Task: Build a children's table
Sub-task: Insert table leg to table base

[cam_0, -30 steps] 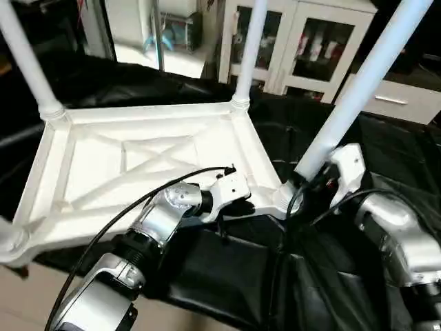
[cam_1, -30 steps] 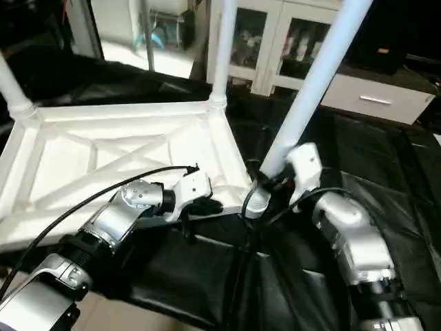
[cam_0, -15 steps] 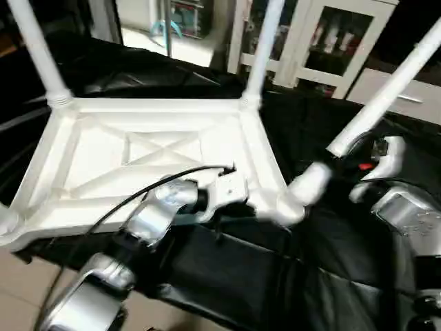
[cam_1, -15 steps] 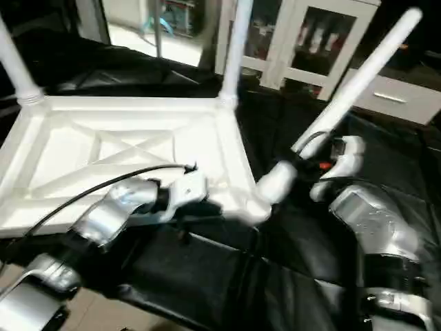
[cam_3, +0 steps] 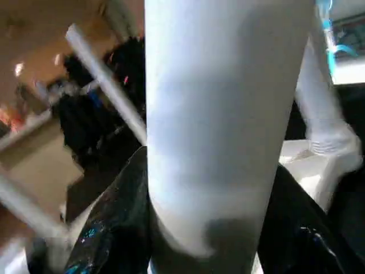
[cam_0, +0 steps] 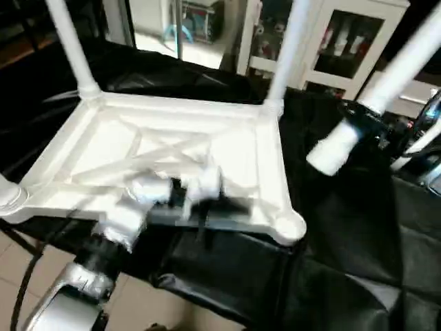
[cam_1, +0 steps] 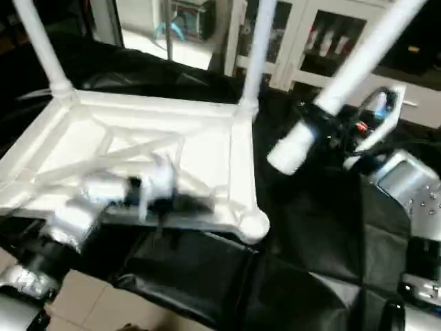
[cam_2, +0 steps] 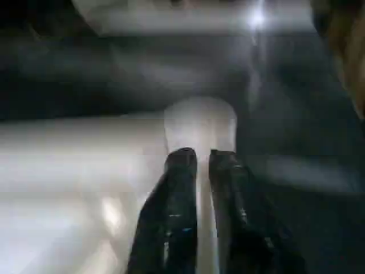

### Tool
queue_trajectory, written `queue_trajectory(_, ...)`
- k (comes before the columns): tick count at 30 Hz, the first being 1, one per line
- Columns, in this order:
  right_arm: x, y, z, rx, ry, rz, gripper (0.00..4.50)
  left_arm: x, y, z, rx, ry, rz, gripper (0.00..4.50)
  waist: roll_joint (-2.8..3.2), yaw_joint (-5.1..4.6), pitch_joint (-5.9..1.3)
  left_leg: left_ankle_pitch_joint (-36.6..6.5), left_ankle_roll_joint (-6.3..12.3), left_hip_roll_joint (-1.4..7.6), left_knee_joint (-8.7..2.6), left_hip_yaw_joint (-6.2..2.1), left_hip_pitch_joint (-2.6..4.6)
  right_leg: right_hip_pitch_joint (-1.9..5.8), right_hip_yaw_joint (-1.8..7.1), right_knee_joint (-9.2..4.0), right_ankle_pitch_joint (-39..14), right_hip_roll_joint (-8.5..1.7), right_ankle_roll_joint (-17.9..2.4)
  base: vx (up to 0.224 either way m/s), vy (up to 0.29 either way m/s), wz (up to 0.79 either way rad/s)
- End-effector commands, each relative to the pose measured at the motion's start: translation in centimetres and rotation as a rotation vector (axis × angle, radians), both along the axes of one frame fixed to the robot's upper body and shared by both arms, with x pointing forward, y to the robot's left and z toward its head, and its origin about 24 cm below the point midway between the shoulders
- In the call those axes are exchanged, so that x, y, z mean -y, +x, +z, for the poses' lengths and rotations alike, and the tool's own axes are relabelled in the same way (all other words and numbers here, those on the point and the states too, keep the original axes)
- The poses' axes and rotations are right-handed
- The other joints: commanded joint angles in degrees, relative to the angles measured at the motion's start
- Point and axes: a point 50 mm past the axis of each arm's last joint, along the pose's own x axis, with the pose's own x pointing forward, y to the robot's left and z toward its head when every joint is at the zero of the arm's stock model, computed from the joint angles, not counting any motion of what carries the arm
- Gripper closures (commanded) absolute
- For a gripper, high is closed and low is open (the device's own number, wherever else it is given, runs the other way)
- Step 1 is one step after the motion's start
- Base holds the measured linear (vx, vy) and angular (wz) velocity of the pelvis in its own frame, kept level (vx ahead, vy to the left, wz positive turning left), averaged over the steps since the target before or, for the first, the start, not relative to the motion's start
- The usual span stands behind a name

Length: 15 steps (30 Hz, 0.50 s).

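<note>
The tabletop point(cam_0: 172, 148) lay underside up on the black-draped desk point(cam_0: 331, 276), three legs upright. The right hand point(cam_1: 331, 131) clasped the fourth leg point(cam_0: 372, 103), tilted, thick end toward the empty corner socket point(cam_0: 289, 226). The left hand point(cam_2: 202, 165), fingers slightly parted, held nothing at the near rim.

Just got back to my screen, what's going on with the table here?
The tabletop lies upside down on black cloth. Two far legs stand in their sockets, and a third socket at the left is filled. The right gripper holds the fourth leg tilted in the air, off the empty near corner socket. The left gripper sits at the near rim.
</note>
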Motion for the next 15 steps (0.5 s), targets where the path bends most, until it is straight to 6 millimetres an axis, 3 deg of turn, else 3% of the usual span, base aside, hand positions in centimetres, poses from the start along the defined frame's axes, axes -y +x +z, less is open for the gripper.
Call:
queue_trajectory(1, -1.6, -0.5, 0.8, 0.045, -0.086, 0.092, 2.68, -0.8, 0.9, 2.6, -0.025, -0.146, 0.068, 3.76, -0.20, 0.51, -3.90, -5.8, 1.65, 2.99, -3.60, -1.05, 0.83, 3.27, 2.49, -2.87, -6.3, -3.47, -14.5, 0.000, 0.000, 0.00)
queue_trajectory(4, -2.3, -0.7, 1.1, 0.066, -0.116, 0.122, 2.68, -1.3, 1.4, 3.5, -0.039, -0.214, 0.114, 3.48, -0.31, 0.67, -3.91, -5.9, 1.73, 2.91, -3.46, -1.09, 0.90, 3.38, 2.58, -2.95, -7.4, -3.49, -13.8, 0.000, 0.000, 0.00)
queue_trajectory(6, -3.7, -0.8, 1.4, 0.101, -0.185, 0.180, 2.68, -2.4, 2.6, 5.6, -0.096, -0.394, 0.207, 3.39, -0.24, 1.11, -4.09, -4.7, 1.46, 2.76, -3.24, -1.13, 0.82, 3.44, 2.50, -2.61, -6.1, -3.30, -14.2, 0.000, 0.000, 0.00)
queue_trajectory(7, -4.3, -0.8, 1.2, 0.110, -0.236, 0.200, 2.68, -2.7, 2.9, 6.7, -0.125, -0.481, 0.231, 3.39, 0.14, 1.36, -4.16, -4.7, 1.45, 2.84, -3.30, -1.28, 0.83, 3.50, 2.49, -2.61, -5.9, -3.38, -14.1, 0.000, 0.000, 0.00)
queue_trajectory(8, -4.8, -0.9, 1.0, 0.114, -0.269, 0.211, 2.68, -2.9, 2.9, 7.3, -0.144, -0.532, 0.240, 3.18, 0.19, 1.51, -4.12, -4.8, 0.95, 2.88, -3.25, -1.24, 0.96, 3.33, 2.45, -2.50, -5.2, -3.28, -14.4, 0.000, 0.000, 0.00)
queue_trajectory(14, -7.6, -1.1, 0.2, 0.148, -0.376, 0.312, 2.68, -1.3, 3.2, 10.6, -0.250, -0.763, 0.209, 2.70, 0.35, 2.69, -4.04, -7.2, -0.80, 2.96, -3.25, -1.39, 1.01, 3.46, 2.48, -2.58, -6.1, -3.28, -14.1, 0.000, 0.000, 0.00)
queue_trajectory(15, -8.9, -1.3, 0.0, 0.167, -0.402, 0.362, 2.68, -0.5, 3.3, 11.2, -0.306, -0.823, 0.177, 2.63, 0.49, 2.99, -4.12, -7.3, -1.26, 2.97, -3.20, -1.42, 1.14, 3.49, 2.46, -2.42, -6.0, -3.40, -14.0, 0.000, 0.000, 0.00)
